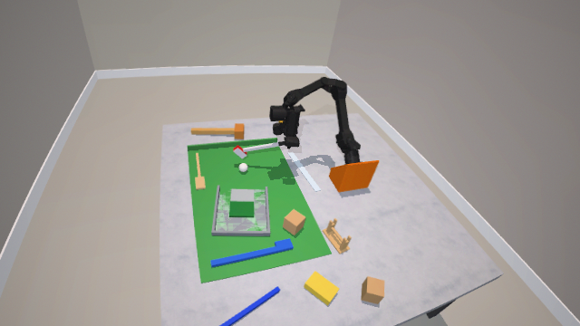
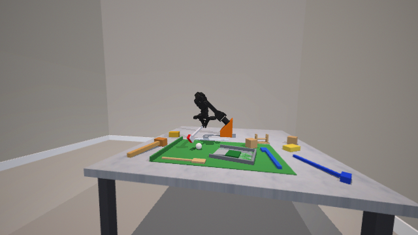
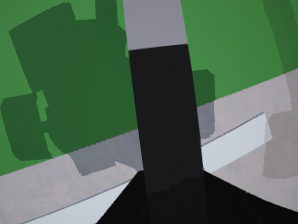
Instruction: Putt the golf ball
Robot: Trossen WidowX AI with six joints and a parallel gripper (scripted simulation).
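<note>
The red putter (image 1: 260, 148) (image 2: 196, 132) (image 3: 156, 22) has a pale shaft, a black grip and a red head with a white face. My gripper (image 1: 283, 144) (image 2: 204, 126) (image 3: 165, 177) is shut on its black grip, above the mat's edge. The head hangs a little above the mat, its shadow beside the ball. The white golf ball (image 1: 243, 167) (image 2: 198, 146) rests on the mat, between the head and the ramp. The grey ramp (image 1: 242, 195) (image 2: 223, 151) leads to the raised green (image 1: 241, 209) (image 2: 233, 153), which carries no ball. Grey walls stand around it.
The green mat (image 1: 217, 169) has a raised back edge. On it lie a small wooden mallet (image 1: 199, 182), a wooden cube (image 1: 294, 222) and a blue club (image 1: 254, 254). A white strip (image 1: 304, 172) (image 3: 235, 145) and a wooden rack (image 1: 336, 237) are beside it. An orange mallet (image 1: 217, 131) lies behind.
</note>
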